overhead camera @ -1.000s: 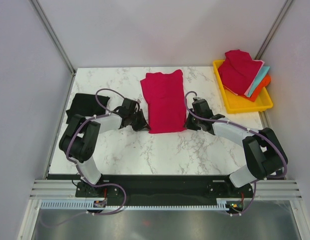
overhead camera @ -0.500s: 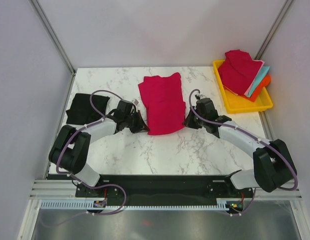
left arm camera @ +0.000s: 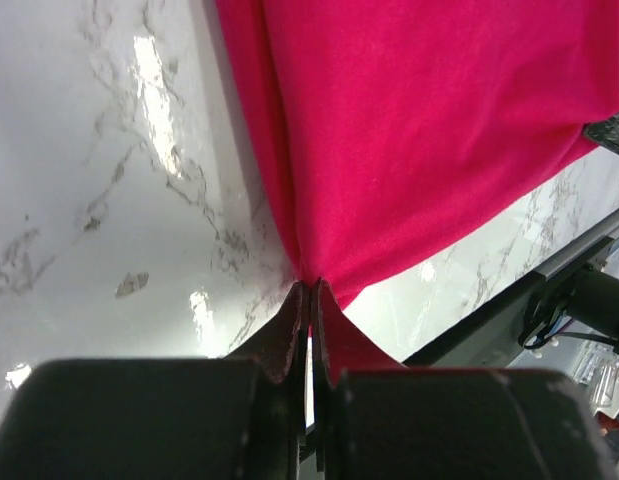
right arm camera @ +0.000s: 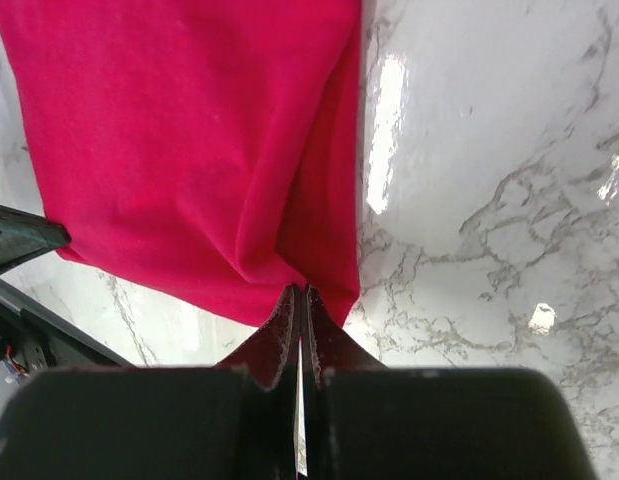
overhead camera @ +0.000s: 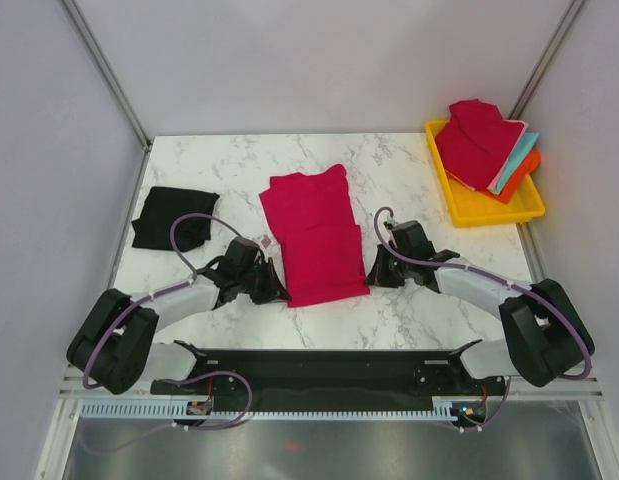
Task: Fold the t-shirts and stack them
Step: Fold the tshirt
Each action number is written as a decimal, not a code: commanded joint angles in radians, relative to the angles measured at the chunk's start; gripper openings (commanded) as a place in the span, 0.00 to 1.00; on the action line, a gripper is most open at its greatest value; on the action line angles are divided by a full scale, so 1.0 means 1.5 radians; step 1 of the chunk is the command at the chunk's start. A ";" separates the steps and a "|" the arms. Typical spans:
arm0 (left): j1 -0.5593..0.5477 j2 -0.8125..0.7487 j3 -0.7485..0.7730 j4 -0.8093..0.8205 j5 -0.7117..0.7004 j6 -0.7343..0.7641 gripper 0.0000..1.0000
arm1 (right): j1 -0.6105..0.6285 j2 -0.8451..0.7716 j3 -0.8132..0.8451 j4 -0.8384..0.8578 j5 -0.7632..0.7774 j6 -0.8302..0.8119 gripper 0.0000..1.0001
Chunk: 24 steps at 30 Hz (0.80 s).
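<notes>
Crimson t-shirt on marble counter is gripped at its near corners by left claw and right claw, both clamped.

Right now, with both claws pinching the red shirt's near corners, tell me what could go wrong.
1. The left claw and the right claw each grip only a thin corner of the red shirt, so the cloth may slip out when lifted.
2. The shirt lies skewed, its left corner nearer the arms, so a fold could come out crooked.
</notes>
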 commanded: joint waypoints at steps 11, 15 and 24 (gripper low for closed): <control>-0.053 -0.183 -0.050 -0.056 -0.019 -0.054 0.02 | 0.036 -0.159 0.017 -0.103 0.007 -0.016 0.00; -0.047 -0.196 0.015 -0.128 -0.011 -0.041 0.02 | 0.036 -0.161 0.085 -0.151 0.025 -0.026 0.00; 0.067 -0.119 0.146 -0.190 0.067 -0.020 0.02 | 0.025 -0.020 0.299 -0.206 0.089 -0.053 0.00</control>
